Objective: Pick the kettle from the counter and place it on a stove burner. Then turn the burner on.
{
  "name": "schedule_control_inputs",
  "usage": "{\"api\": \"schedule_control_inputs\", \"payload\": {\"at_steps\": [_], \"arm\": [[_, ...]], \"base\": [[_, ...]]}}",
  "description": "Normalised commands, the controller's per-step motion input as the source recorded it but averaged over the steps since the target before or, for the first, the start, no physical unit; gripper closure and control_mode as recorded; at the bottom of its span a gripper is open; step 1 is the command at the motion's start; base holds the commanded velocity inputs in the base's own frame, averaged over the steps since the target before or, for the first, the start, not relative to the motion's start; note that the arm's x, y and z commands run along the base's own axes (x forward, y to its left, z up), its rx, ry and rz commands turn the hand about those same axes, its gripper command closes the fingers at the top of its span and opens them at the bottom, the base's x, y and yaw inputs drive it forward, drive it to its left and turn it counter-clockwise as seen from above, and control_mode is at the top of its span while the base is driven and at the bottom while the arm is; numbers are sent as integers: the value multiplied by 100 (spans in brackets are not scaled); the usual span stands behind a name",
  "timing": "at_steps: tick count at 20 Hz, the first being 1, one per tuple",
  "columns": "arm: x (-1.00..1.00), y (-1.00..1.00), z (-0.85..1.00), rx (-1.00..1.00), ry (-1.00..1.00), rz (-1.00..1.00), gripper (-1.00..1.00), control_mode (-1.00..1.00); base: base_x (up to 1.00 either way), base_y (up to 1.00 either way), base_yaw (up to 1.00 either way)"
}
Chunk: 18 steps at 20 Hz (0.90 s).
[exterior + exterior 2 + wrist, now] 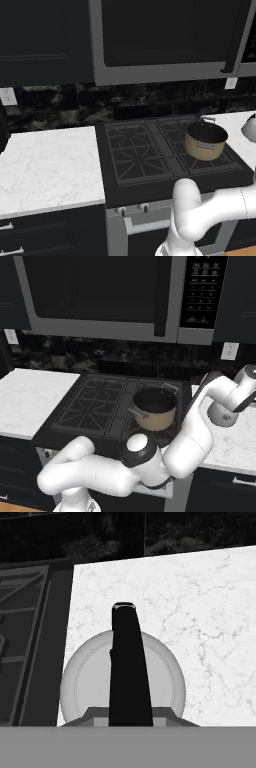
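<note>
Pot [154,407] on stove [150,150], left of kettle [222,412]. Arm bends right, hand right above kettle. Claw: can't tell.

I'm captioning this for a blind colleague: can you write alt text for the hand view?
Seen from just above, a round white kettle with a black handle across its top sits on a white marble counter. The dark stove with its grates lies to the left, and a black backsplash runs along the top.

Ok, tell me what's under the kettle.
The kettle sits on the white marble counter, just right of the cooktop. The patch of counter directly beneath it is covered by its body and dark handle.
</note>
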Motion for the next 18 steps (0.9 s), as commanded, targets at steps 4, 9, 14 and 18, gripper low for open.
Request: {"api": "schedule_control_inputs", "payload": {"at_steps": [4, 9, 14, 18], "arm": [[-100, 33, 36, 0, -32, 0, 100, -100], [-100, 90, 71, 0, -22, 0, 100, -100], [-78, 100, 83, 0, -25, 0, 100, -100], [-62, 100, 65, 0, -25, 0, 100, -100]], "base": [[0, 0, 0], [0, 0, 0], [0, 0, 0], [0, 0, 0]]}}
